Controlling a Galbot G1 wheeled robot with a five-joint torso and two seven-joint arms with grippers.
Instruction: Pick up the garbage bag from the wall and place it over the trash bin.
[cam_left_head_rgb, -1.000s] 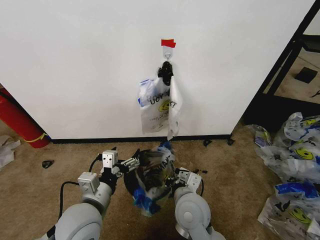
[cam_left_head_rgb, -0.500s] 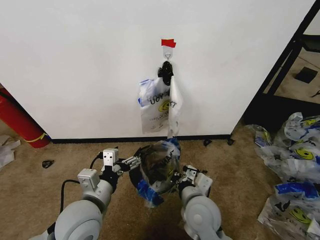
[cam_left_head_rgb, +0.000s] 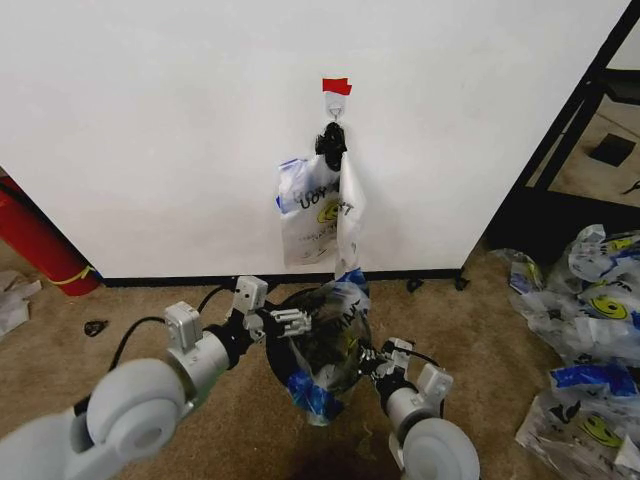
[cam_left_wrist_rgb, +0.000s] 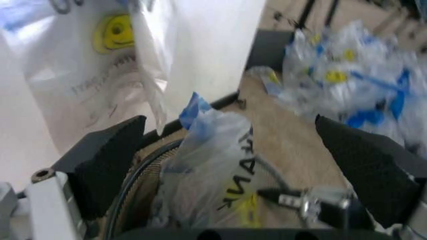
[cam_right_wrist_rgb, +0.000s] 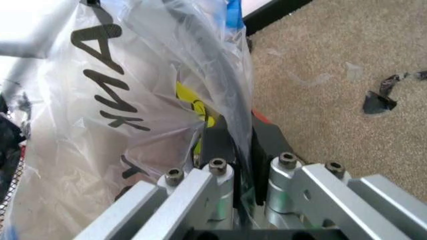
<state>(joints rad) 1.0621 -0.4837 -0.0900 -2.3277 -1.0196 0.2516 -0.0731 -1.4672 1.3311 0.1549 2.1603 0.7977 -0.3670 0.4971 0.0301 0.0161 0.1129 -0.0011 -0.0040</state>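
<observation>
While one garbage bag is already draped over the trash bin on the floor below the wall, the right end effector pinches its edge; the left end effector is released at the rim. Spreading remains.

Tan carpet covers the floor. At far left, a tall red cylinder with a yellow band stands beside the white surface. Beside it lie crumpled white plastic and a small dark scrap. At right stands a black shelf frame. Below it, a heap of spare smiley-face bags spreads across the carpet.
</observation>
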